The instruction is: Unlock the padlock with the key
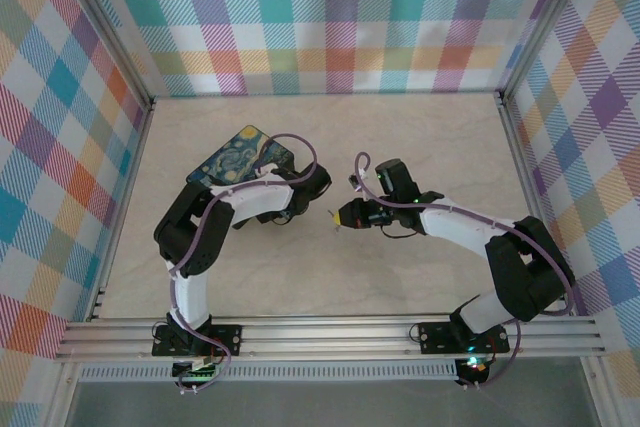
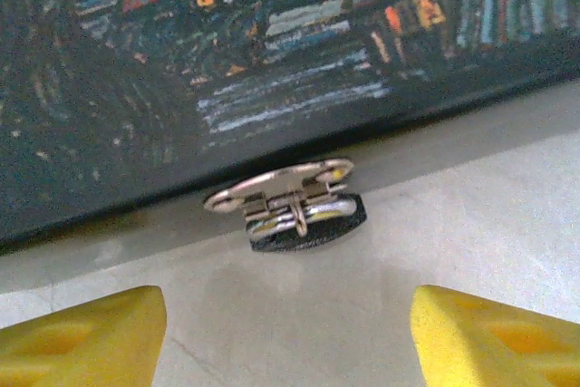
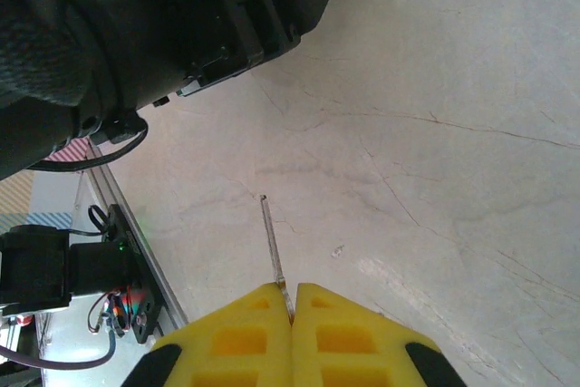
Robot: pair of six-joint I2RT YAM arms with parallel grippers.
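Mid-frame in the left wrist view the padlock (image 2: 299,213) hangs from the metal clasp on the side of the painted box (image 2: 181,70), the left gripper (image 2: 288,328) standing wide and empty before it. It should be light, rigid and slick, likely to skid, so pinch the body's flanks; it is tiny, dark-bodied, silver-shackled. Centre-right overhead, the right gripper (image 1: 343,215) is clamped on the thin key (image 3: 273,246).

Pale marbled table (image 1: 420,147): night-sky box (image 1: 243,155) lying flat, small padlock (image 2: 304,217) hanging from box clasp.
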